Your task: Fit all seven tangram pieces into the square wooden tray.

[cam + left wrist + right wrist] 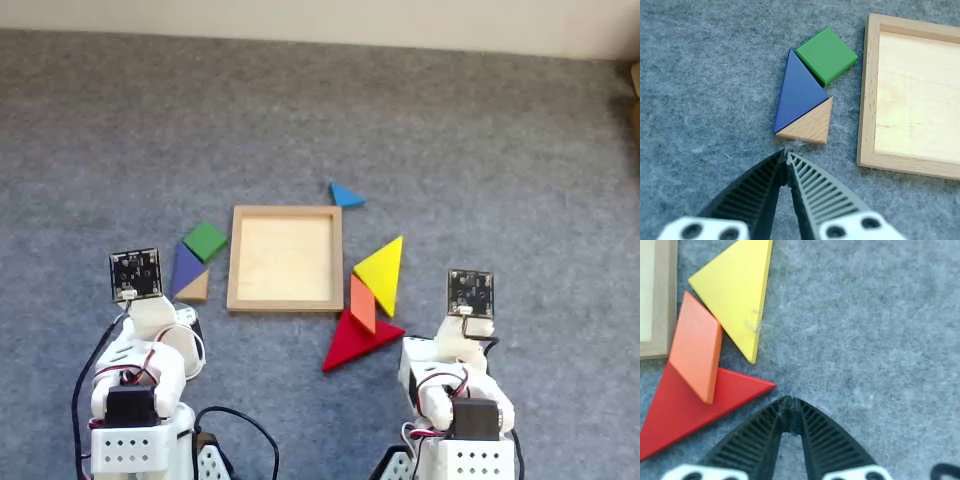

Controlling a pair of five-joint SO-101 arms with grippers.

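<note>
The square wooden tray (pixel 285 300) lies in the middle of the grey carpet with nothing in it. Left of it sit a green square (pixel 205 241), a dark blue triangle (pixel 185 266) and a plain wooden triangle (pixel 195 288), touching one another. Right of it lie a yellow triangle (pixel 383 272), an orange parallelogram (pixel 362 302) and a red triangle (pixel 358 340). A small blue triangle (pixel 346 195) rests beyond the tray's far right corner. My left gripper (pixel 786 156) is shut, its tip just short of the wooden triangle (pixel 810 126). My right gripper (pixel 788 402) is shut beside the red triangle's (pixel 685 405) point.
Both arm bases stand at the near edge, left (pixel 135 400) and right (pixel 460 400). Grey carpet stretches open behind the tray and to both sides. A pale wall strip (pixel 320 20) runs along the far edge.
</note>
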